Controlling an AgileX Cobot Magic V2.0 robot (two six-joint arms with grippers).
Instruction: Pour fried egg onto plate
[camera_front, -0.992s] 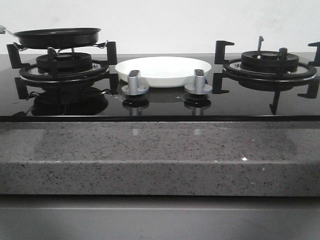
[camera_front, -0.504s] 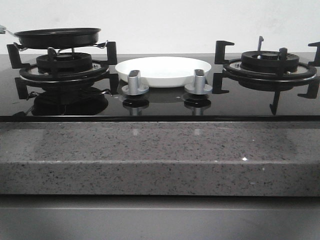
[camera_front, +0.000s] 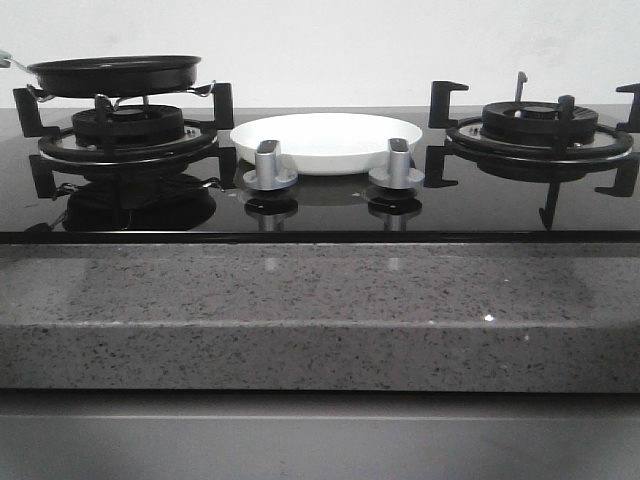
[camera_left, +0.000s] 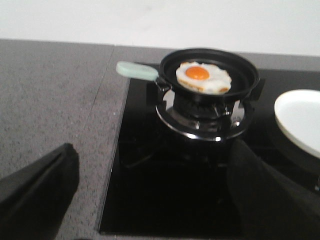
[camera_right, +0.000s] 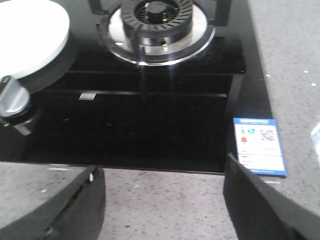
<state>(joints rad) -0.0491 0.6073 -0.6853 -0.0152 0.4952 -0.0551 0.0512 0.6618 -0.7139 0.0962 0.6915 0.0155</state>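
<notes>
The fried egg (camera_left: 204, 77), white with an orange yolk, lies in a black frying pan (camera_left: 210, 70) on the left burner; the pan (camera_front: 115, 74) shows side-on in the front view, where the egg is hidden. The pan's pale green handle (camera_left: 136, 70) sticks out away from the plate. The white plate (camera_front: 326, 140) sits between the two burners, also seen as the plate (camera_left: 300, 120) and the plate (camera_right: 32, 35). My left gripper (camera_left: 152, 165) is open, well short of the pan, over the hob's edge. My right gripper (camera_right: 162, 172) is open above the granite counter. Both hold nothing.
Two silver knobs (camera_front: 270, 168) (camera_front: 397, 165) stand in front of the plate. The right burner (camera_front: 540, 125) is bare. A blue-and-white label (camera_right: 259, 145) is stuck at the hob's corner. A grey speckled counter (camera_front: 320, 310) runs along the front.
</notes>
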